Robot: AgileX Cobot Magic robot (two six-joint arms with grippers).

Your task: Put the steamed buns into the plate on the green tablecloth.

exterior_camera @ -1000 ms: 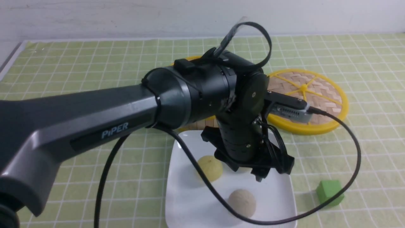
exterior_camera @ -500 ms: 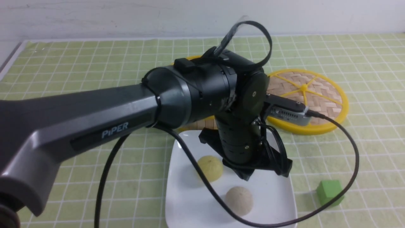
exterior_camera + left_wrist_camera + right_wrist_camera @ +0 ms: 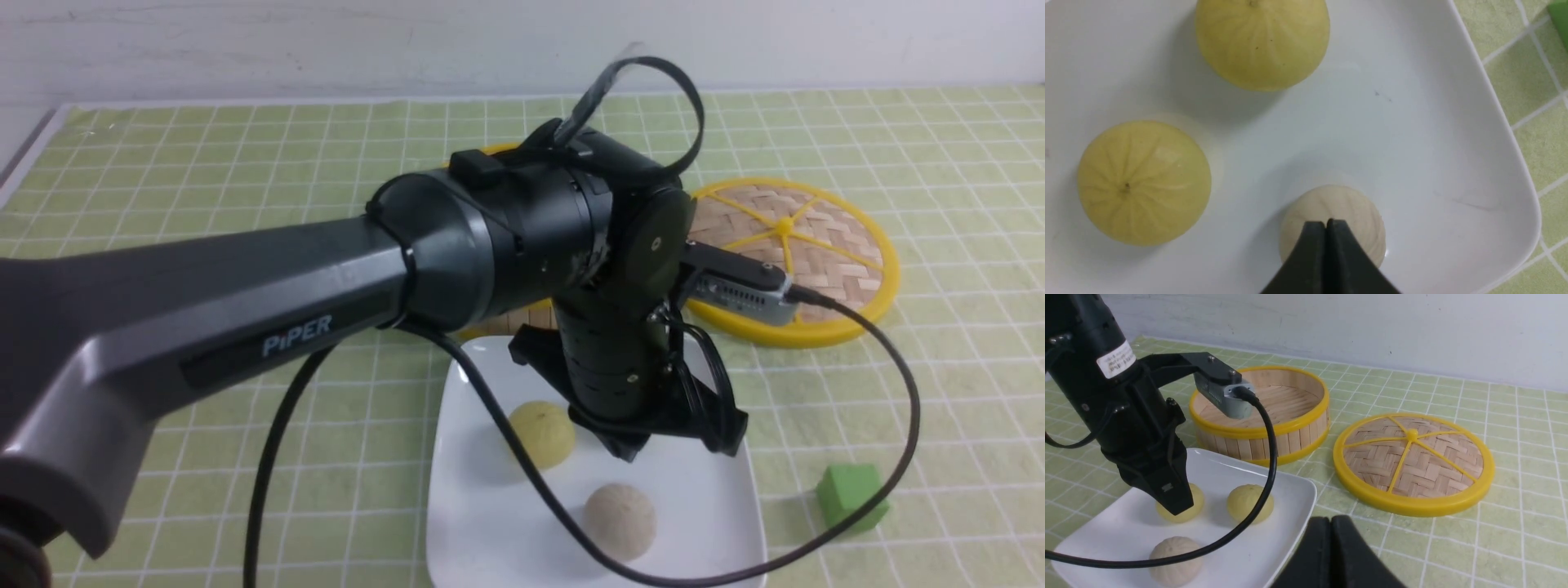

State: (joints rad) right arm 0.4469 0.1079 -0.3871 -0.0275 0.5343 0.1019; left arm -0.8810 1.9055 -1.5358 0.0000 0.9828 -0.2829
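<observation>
Three steamed buns lie in the white square plate [image 3: 1412, 143] on the green tablecloth [image 3: 204, 163]. The left wrist view shows two pale yellow buns [image 3: 1261, 41] [image 3: 1143, 181] and the greyish-beige bun [image 3: 1347, 208]. In the front view one yellow bun [image 3: 543, 433] and the beige bun [image 3: 620, 520] show on the plate [image 3: 490, 523]; the other yellow bun is hidden behind my left arm. My left gripper [image 3: 1326, 223] [image 3: 629, 449] is shut and empty, hanging just above the plate. My right gripper [image 3: 1330, 519] is shut and empty, held high, out of the front view.
The empty round bamboo steamer [image 3: 1261, 412] stands behind the plate. Its woven lid [image 3: 804, 253] lies flat to the right of it. A green cube [image 3: 851, 496] sits on the cloth right of the plate. My left arm's cable [image 3: 898, 392] loops over the plate's right side.
My left gripper's jaws have gone from spread apart to shut, and the wrist has stayed almost in place above the plate. The buns have stayed put.
</observation>
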